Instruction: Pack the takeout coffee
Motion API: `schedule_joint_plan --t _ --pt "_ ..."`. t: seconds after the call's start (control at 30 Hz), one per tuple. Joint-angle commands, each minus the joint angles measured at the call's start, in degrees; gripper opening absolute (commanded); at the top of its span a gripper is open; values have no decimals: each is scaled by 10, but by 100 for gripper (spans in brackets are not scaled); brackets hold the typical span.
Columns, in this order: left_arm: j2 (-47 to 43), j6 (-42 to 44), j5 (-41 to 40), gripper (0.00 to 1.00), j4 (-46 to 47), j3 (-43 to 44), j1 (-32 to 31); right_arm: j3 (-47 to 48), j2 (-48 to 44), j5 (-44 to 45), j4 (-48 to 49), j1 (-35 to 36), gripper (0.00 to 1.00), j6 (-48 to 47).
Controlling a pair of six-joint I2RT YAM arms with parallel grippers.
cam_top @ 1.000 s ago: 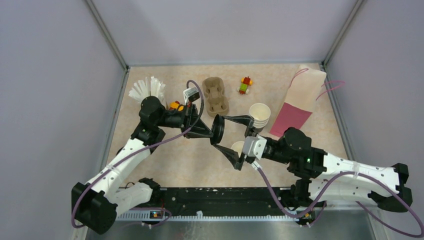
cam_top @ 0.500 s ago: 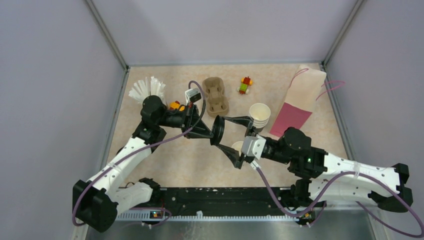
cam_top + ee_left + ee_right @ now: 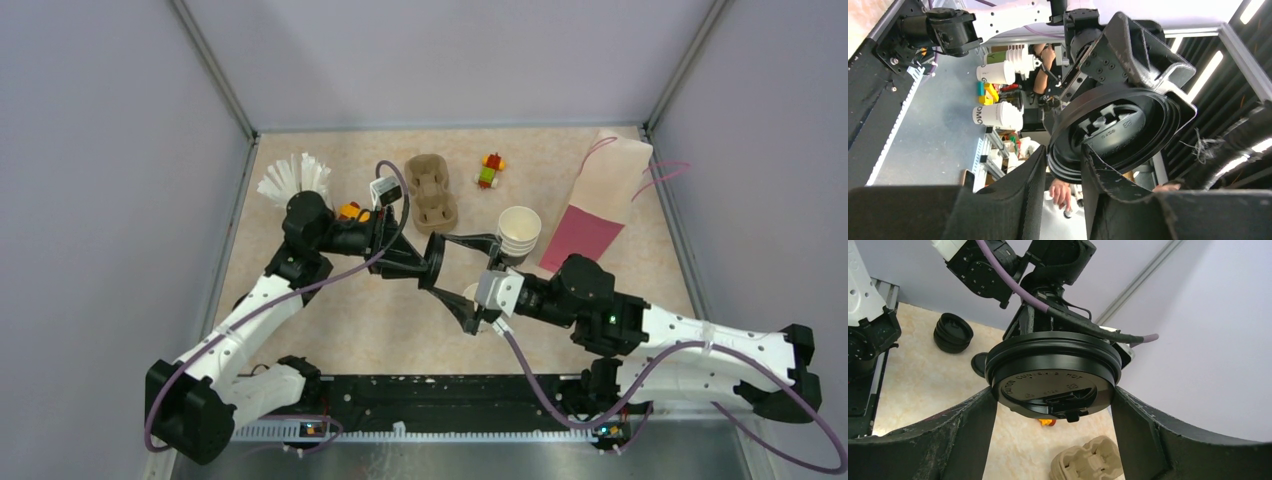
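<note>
Holding black lid (image 3: 437, 260) aloft over the table (image 3: 340, 320)
Clamping it rim to rim in wide right gripper (image 3: 1053, 390); straddling its edge with narrowly parted left gripper (image 3: 1064, 167), grip there not discernible; noting paper cups (image 3: 519, 228) standing just behind

black lid (image 3: 1053, 375), white paper cup (image 3: 520, 228), brown pulp tray (image 3: 431, 190), pink-and-beige bag (image 3: 585, 232), speckled beige table (image 3: 380, 322).

**Beige speckled table, goods spread across the far half**

We're looking down on the table (image 3: 340, 320). At ten o'clock stands a cup of white sticks (image 3: 295, 178). The pulp tray (image 3: 432, 188) lies at twelve, a block toy (image 3: 490, 170) just beside it at one. A paper bag (image 3: 605, 190) stands at two, with stacked paper cups (image 3: 519, 228) upright nearer centre. The right wrist view catches a short stack of black lids (image 3: 952, 333) on the surface.
</note>
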Motion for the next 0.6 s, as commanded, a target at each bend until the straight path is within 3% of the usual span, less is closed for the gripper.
schedule_joint_plan --t 0.0,0.1,0.17,0.3,0.4,0.47,0.57 --pt "-6 23 -13 42 -8 7 -1 16 -1 7 -2 -4 77 22" --pt "-3 63 -22 52 -56 20 13 14 -9 26 -13 -4 76 42" --pt "-2 121 -36 68 -127 48 35 19 -18 32 -35 -4 76 60" --pt "11 280 -83 79 -325 129 71 33 -38 69 -95 -4 74 136" --pt "44 414 -150 97 -499 209 83 57 -50 114 -173 -3 72 220" --pt "63 480 -224 99 -595 257 83 78 -54 146 -240 -4 71 269" --pt "72 532 -301 99 -667 292 83 119 -43 182 -333 -4 70 337"
